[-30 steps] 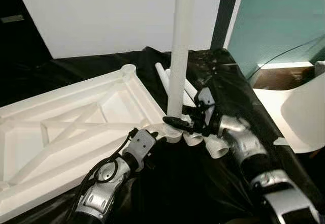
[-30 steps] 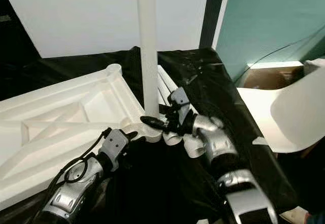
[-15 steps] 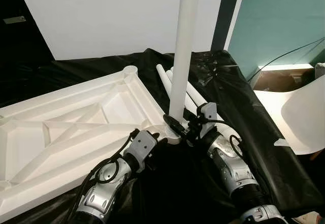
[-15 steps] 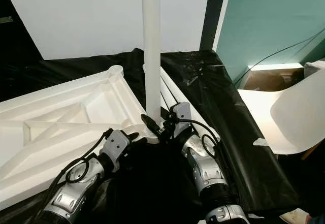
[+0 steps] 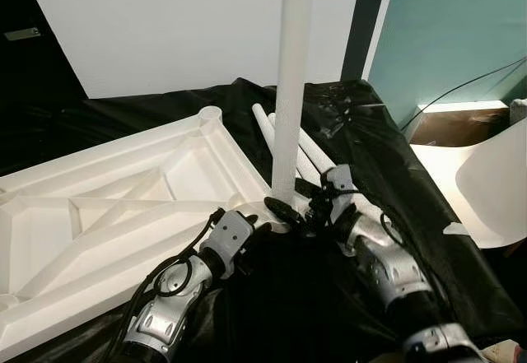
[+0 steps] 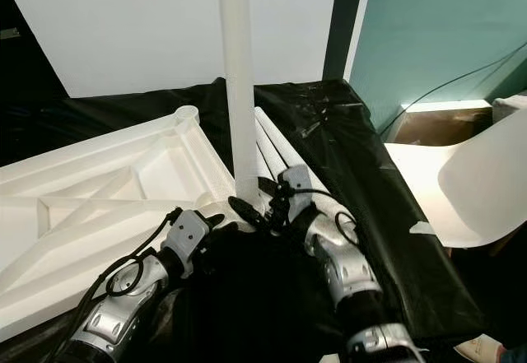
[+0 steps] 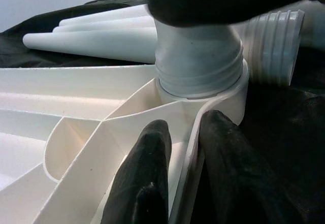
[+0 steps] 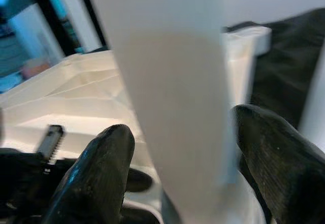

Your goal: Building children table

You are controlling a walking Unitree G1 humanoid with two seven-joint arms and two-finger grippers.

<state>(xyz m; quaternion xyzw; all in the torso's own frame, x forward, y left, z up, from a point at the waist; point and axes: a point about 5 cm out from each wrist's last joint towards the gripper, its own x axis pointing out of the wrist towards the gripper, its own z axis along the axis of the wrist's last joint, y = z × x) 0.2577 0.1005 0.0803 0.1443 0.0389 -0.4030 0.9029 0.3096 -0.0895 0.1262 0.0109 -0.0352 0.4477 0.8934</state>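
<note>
Between the two grippers, in the left eye view, the white table leg point(image 5: 291, 83) stands upright in the near corner socket of the upturned table top point(image 5: 123, 207), which lies on a black sheet point(image 5: 362, 141); the right gripper point(image 5: 290, 207) brackets the leg's base, and the left gripper point(image 5: 257, 233) clamps the corner rim just beside it. Spare legs point(image 5: 309, 153) lie beyond the right gripper, close behind the standing leg. From the left wrist view, both fingers point(image 7: 147, 183) pinch the thin rim wall, closed on it, with the leg's ribbed collar point(image 7: 198, 66) seated in the socket directly ahead. From the right wrist view, the fingers point(image 8: 96, 168) sit either side of the leg with a gap showing, so the hold looks loose. To finish well, keep the leg vertical and the rim pinned while seating. Open room lies on the sheet toward the robot; the spare legs limit travel beyond.
</note>
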